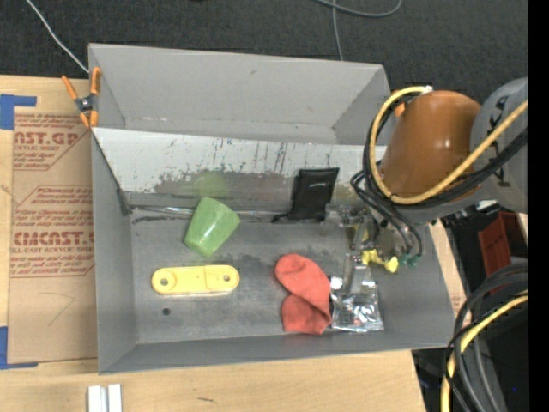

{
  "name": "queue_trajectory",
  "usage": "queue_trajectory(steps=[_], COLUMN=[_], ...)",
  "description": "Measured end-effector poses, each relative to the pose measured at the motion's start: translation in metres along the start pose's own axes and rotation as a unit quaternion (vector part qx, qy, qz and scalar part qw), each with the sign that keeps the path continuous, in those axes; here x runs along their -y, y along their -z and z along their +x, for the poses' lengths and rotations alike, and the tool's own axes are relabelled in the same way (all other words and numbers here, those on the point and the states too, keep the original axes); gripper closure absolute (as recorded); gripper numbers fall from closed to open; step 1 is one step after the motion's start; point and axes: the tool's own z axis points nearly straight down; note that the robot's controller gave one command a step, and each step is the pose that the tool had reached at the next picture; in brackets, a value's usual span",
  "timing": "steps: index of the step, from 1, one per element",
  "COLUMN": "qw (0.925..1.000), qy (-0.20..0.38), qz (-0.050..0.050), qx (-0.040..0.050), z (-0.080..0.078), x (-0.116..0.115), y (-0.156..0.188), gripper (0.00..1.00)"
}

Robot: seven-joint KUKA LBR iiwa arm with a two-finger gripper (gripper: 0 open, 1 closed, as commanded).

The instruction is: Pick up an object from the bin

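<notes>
Setting: dark carpeted floor [257, 15] behind; pale wooden bench [257, 376] in front, carrying a grey metal bin [232, 101] with sloped walls.
Gripper: gripper [354, 264] low in the bin's right part, close to the bin's bottom. Whether it is open or closed cannot be told from this angle, and nothing is seen held in it.
Nearest item: crinkled silver foil packet [358, 309], flat on the bin's bottom at front right, just below the gripper and seemingly touching its tip.
Next item: soft red cloth lump [302, 292], just left of the packet and touching it along one edge.
Further items: black rectangular block [314, 192] leaning against the back wall; translucent green plastic cup [210, 226] on its side, left of centre; flat yellow plastic bar with two holes [196, 280] at front left. All three lie well apart from the gripper.
Arm pose: arm enters from the right over the bin's rim. The wrist sits under a rounded orange-brown cover [429, 144] ringed by yellow and black cables [386, 127] and points steeply down.
Step in hand (judged): descent to a grasp, with the packet or the red lump the likely target; lift not yet begun.
Next move calls for (judged): closing on one item alone, then a straight lift clear of the walls.
Risk (judged): thin, slippery foil may slide out; the red cloth may be caught along with it.
</notes>
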Motion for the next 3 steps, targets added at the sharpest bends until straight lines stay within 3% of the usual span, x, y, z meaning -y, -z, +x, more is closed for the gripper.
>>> queue_trajectory(steps=[1, 2, 3], qw=[1.0000, 0.9993, 0.9990], qy=[0.000, 0.037, 0.045], qz=[0.000, 0.000, 0.000], qx=[0.0039, 0.0032, 0.0065], z=[-0.002, 0.010, 0.029], x=[0.000, -0.016, -0.005], y=[0.005, -0.085, -0.109], gripper=[0.00, 0.00, 0.00])
